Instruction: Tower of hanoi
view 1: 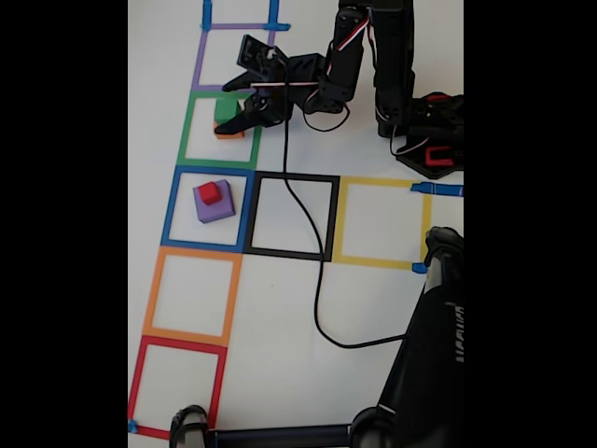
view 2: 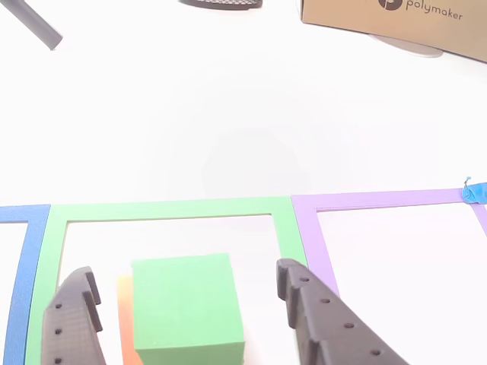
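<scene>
In the fixed view a green cube (view 1: 225,108) sits on an orange cube (view 1: 229,134) inside the green tape square (view 1: 187,131). My black gripper (view 1: 224,106) reaches in from the right and stands open around them. The other view shows the green cube (view 2: 186,304) between my two fingers (view 2: 72,319), with a gap on each side and a strip of the orange cube (view 2: 124,319) showing at its left. The gripper (view 2: 185,270) touches neither cube that I can see. A purple cube (view 1: 215,207) with a small red cube (view 1: 211,192) on top stands in the blue tape square (view 1: 172,205).
Purple (view 1: 200,56), black (view 1: 332,219), yellow (view 1: 424,224), orange (view 1: 154,289) and red (view 1: 140,383) tape squares mark the white table. A black cable (view 1: 317,299) runs across the black square. A black stand (view 1: 429,355) rises at bottom right. A cardboard box (view 2: 396,23) lies beyond.
</scene>
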Available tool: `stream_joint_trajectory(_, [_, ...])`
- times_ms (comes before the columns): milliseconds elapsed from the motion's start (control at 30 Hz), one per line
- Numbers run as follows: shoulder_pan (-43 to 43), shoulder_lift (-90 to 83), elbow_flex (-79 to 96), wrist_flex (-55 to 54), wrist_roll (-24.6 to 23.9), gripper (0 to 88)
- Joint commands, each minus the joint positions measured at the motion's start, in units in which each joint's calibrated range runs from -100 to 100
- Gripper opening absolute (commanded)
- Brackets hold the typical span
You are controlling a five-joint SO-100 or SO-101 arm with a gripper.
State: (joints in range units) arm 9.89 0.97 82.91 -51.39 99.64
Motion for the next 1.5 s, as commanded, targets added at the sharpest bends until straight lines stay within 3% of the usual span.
stream_joint_trajectory(0, [-1.36,-0.28,0.00,-1.32,0.36,23.7])
stream_joint_trajectory(567, [-2.12,2.46,0.54,-3.10,0.36,20.7])
stream_joint_trajectory(1467, [-2.70,0.93,0.27,-2.62,0.36,2.8])
